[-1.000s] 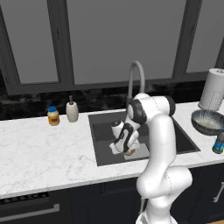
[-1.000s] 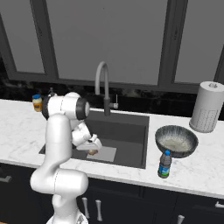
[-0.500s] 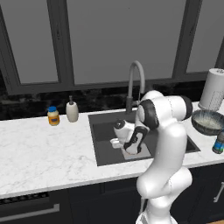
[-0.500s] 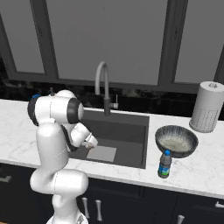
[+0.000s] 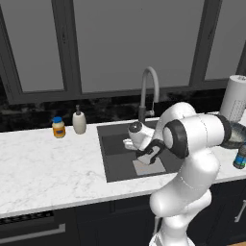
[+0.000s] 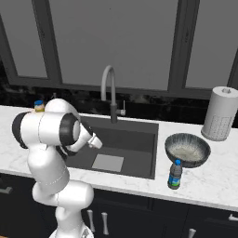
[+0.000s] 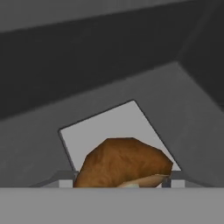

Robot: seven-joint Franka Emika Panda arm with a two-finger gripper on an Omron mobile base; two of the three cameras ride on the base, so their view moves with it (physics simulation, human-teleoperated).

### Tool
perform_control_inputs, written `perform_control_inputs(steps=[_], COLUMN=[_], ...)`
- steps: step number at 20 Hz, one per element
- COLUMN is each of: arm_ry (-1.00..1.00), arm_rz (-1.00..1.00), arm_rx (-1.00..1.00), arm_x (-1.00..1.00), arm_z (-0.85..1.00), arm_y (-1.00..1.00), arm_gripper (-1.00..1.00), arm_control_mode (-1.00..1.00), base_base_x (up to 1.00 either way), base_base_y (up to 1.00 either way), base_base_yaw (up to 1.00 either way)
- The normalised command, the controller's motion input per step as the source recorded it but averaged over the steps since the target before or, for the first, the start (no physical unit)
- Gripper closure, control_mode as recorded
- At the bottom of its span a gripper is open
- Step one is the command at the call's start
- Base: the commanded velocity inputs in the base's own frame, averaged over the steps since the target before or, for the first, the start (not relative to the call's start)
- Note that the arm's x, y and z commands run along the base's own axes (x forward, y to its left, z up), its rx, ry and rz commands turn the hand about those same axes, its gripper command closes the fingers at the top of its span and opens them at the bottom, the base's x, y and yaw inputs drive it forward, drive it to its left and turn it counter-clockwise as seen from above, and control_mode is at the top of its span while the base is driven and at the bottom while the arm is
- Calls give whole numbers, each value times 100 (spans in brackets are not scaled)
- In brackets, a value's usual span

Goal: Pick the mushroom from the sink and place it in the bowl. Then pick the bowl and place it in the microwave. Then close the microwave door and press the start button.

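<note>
The tan-brown mushroom (image 7: 124,161) sits between my fingertips, with my gripper (image 7: 118,181) shut on it. It hangs above the light grey patch (image 7: 109,124) on the sink floor. In the left base view my gripper (image 5: 146,156) is low inside the dark sink (image 5: 115,161), in front of the faucet (image 5: 149,86). The grey speckled bowl (image 6: 187,149) stands on the counter right of the sink (image 6: 135,139), apart from the gripper. The microwave and its door are out of view.
A paper towel roll (image 6: 221,114) stands behind the bowl, and a small blue-capped bottle (image 6: 175,175) in front of it. Left of the sink are a yellow jar (image 5: 58,127) and a soap dispenser (image 5: 79,122). Dark windows rise behind the counter.
The hand has risen a little off the sink floor with the mushroom in it. The arm's elbow has swung outward and higher.
</note>
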Motion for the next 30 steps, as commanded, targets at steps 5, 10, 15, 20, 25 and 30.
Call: perform_control_inputs(steps=[5,10,15,20,25,30], arm_ry=[0,0,0,-9,-9,-1], arm_rz=[-18,-9,-1,0,0,0], arm_rx=[12,1,2,13,19,20], arm_x=[9,-49,-97,-100,-56,-2], arm_z=[100,80,45,13,39,48], arm_y=[0,4,-6,-73,-100,-100], arm_gripper=[100,100,100,100,100,100], arm_control_mode=[-100,-100,-100,-100,-100,-100], base_base_x=[0,0,0,0,0,0], base_base_y=[0,0,0,0,0,0], base_base_yaw=[0,0,0,0,0,0])
